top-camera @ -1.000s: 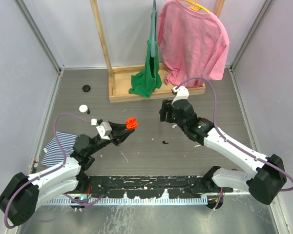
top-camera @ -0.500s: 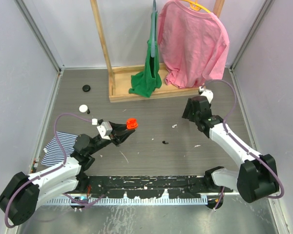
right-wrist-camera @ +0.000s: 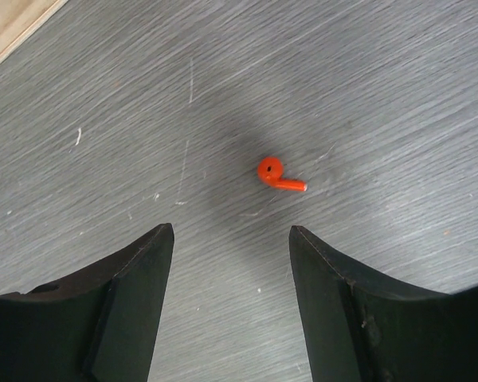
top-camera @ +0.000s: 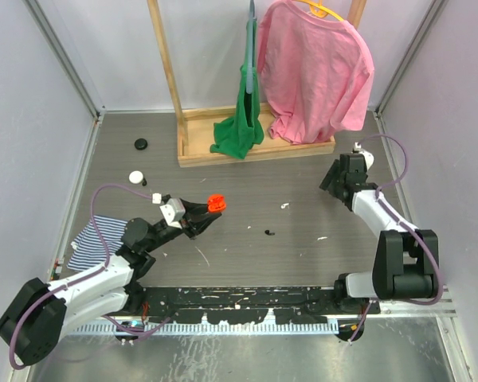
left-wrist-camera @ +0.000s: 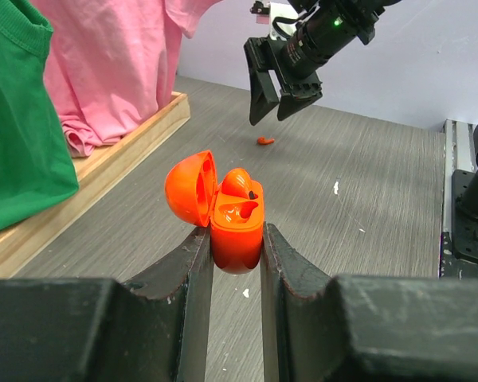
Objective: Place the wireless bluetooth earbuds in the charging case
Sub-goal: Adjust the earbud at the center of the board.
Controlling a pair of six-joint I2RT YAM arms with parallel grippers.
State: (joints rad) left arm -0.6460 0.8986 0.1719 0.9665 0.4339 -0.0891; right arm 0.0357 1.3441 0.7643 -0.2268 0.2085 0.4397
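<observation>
My left gripper (left-wrist-camera: 237, 248) is shut on the orange charging case (left-wrist-camera: 237, 227) and holds it above the table, lid hinged open to the left. One orange earbud (left-wrist-camera: 239, 185) sits in the case. In the top view the case (top-camera: 215, 201) is left of centre in that gripper (top-camera: 208, 208). A second orange earbud (right-wrist-camera: 277, 175) lies loose on the grey table, just ahead of my right gripper (right-wrist-camera: 231, 232), which hangs open above it with nothing between its fingers. The left wrist view shows this earbud (left-wrist-camera: 265, 141) below the right gripper (left-wrist-camera: 273, 115). From above, the right gripper (top-camera: 333, 180) hides it.
A wooden rack base (top-camera: 255, 150) at the back carries a pink shirt (top-camera: 315, 68) and a green garment (top-camera: 240, 127). A black cap (top-camera: 141, 144) and a white cap (top-camera: 135, 177) lie at the left. A striped cloth (top-camera: 92, 239) lies beside the left arm. A small black bit (top-camera: 269, 232) lies mid-table.
My right arm has swung from the table's middle over to the right side, staying open. The left gripper has held still with the case.
</observation>
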